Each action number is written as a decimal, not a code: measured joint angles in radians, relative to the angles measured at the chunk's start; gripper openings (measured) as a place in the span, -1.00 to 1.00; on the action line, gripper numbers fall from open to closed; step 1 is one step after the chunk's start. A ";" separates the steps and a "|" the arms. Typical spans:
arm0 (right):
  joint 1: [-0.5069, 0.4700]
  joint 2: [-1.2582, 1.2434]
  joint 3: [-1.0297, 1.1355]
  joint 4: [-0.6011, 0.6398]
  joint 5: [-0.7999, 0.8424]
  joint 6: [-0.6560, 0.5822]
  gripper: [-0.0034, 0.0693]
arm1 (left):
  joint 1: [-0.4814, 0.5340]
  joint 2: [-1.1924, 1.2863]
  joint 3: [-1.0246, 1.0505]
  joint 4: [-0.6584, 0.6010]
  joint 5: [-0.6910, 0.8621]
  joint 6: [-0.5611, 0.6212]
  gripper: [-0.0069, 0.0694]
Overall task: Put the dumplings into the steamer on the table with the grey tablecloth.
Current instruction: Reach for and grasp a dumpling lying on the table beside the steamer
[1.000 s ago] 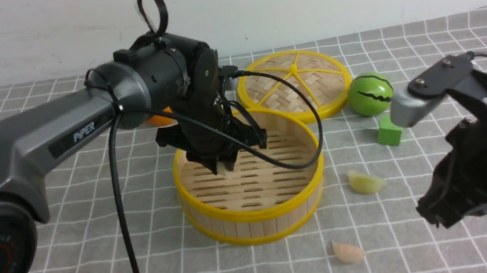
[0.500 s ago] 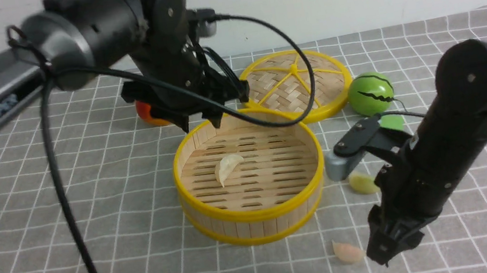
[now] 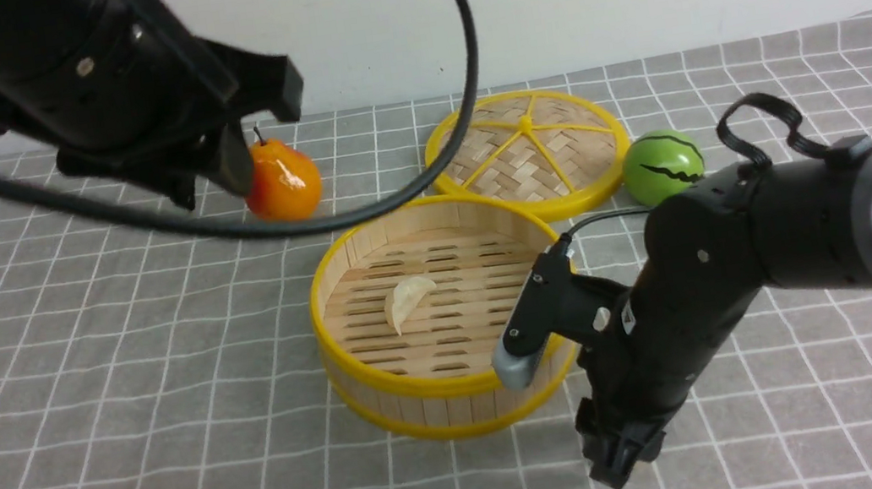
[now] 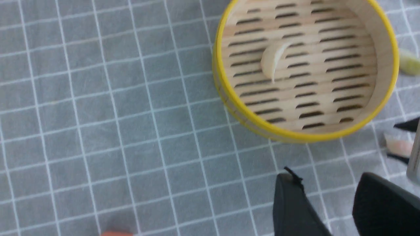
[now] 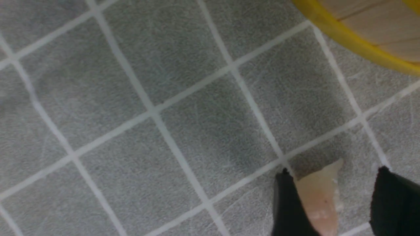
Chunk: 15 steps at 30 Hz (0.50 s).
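Note the right gripper [image 5: 333, 177] spread open and low over the grey tablecloth [image 3: 120, 365], straddling the pinkish dumpling [image 5: 316, 200]; nothing clamped yet; one finger [image 5: 288, 209] against or just beside the dumpling, the other apart; locate this dumpling near and right of the steamer [image 3: 455, 382], close to its wall. Treat as light, glossy and probably slippery; expect a sideways squirt under an off-centre pinch; close across the thick middle of the crescent, not the tapered tips; squeeze gently. Find the whitish dumpling [image 3: 408, 299] already on the slatted floor; find the pale green dumpling [image 4: 410, 62] just outside the rim, hidden by the right arm [image 3: 784, 230] in the front view; note the left gripper [image 4: 328, 183] raised at far left, parted and empty.
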 joint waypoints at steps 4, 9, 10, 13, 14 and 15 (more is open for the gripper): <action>0.000 0.022 0.000 -0.011 0.002 0.011 -0.32 | 0.000 -0.118 0.173 -0.016 0.000 -0.017 -0.28; 0.000 0.023 -0.003 -0.013 0.013 0.012 -0.44 | 0.000 -0.258 0.342 -0.055 -0.012 -0.022 -0.29; 0.000 0.023 -0.004 -0.014 0.020 0.012 -0.44 | 0.000 -0.289 0.371 -0.063 -0.020 -0.022 -0.29; 0.000 0.023 -0.024 -0.014 0.079 0.012 -0.44 | 0.000 -0.368 0.430 -0.072 -0.041 -0.022 -0.29; 0.000 0.023 -0.041 -0.014 0.113 0.013 -0.44 | 0.000 -0.399 0.447 -0.074 -0.045 -0.022 -0.29; 0.000 0.023 -0.065 -0.014 0.151 0.015 -0.44 | 0.000 -0.423 0.456 -0.074 -0.048 -0.024 -0.28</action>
